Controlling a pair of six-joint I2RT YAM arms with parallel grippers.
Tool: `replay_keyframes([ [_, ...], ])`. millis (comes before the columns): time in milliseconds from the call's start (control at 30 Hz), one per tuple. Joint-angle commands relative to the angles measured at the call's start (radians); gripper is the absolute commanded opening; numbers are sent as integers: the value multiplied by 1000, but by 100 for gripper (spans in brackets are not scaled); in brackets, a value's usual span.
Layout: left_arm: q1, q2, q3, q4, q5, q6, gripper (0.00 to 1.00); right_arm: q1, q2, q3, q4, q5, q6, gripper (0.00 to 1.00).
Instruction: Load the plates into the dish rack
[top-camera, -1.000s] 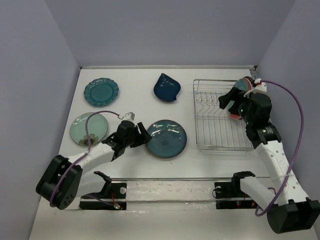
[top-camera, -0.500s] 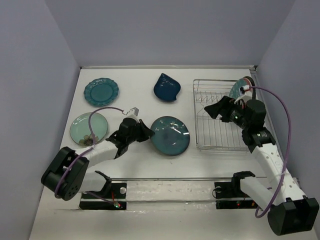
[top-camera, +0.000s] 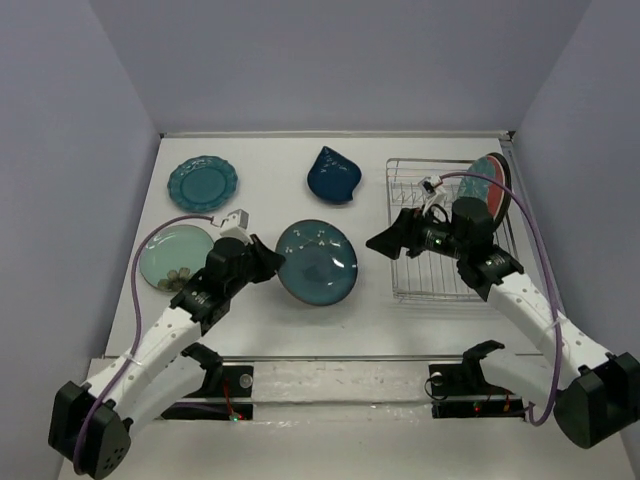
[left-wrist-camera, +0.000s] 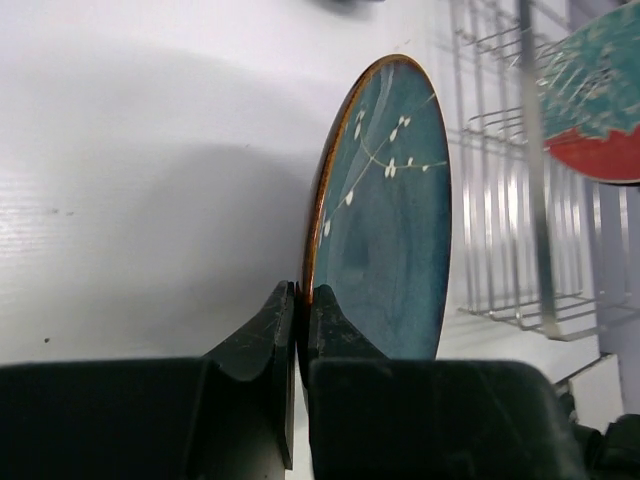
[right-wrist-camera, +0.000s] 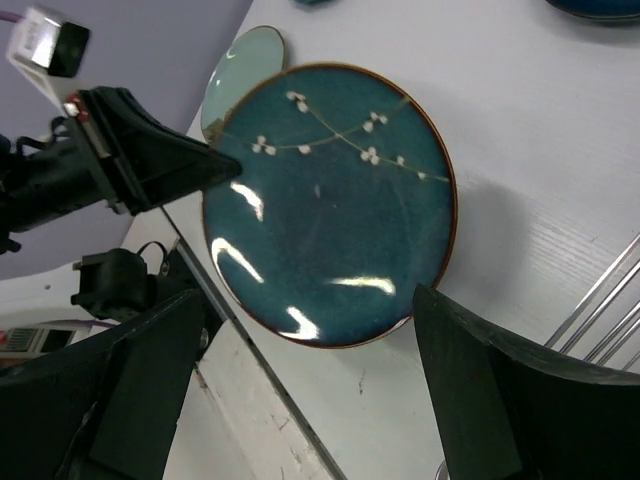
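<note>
Glossy dark teal plate (top-camera: 317, 262) with a white blossom sprig is held tipped up on edge over the tabletop (top-camera: 280, 205), left of the dish rack (top-camera: 420, 282). Its left rim is pinched tight in the left tool (left-wrist-camera: 300, 305). The right tool (top-camera: 388, 236) hovers at the rack's left side, spread wide and empty, facing that plate. A red-and-light-blue patterned plate (top-camera: 492, 185) stands in the rack's far right corner.

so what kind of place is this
Probably a robot test bench, not a kitchen: white table boxed in by bare lavender walls, two arms bolted at its edge, loose plates beside a wire dish rack.
</note>
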Motion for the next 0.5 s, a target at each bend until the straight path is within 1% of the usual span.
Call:
replay_keyframes([
  [0,2,-147,170,110,42,-41,6,29,37,14,123,-39,10,91],
  [167,4,-213,182,103,88,-64,6,62,97,20,136,-4,14,91],
  [233,4,-227,173,127,135,-73,6,72,124,20,141,13,19,92],
  [300,4,-235,168,136,147,-75,6,72,144,20,144,13,21,92],
  [367,4,-240,161,178,195,-72,6,82,164,20,150,16,28,92],
  [433,2,-237,159,213,239,-75,6,93,186,12,170,3,42,92],
  [467,4,-231,159,224,252,-73,6,93,196,8,208,-25,51,92],
])
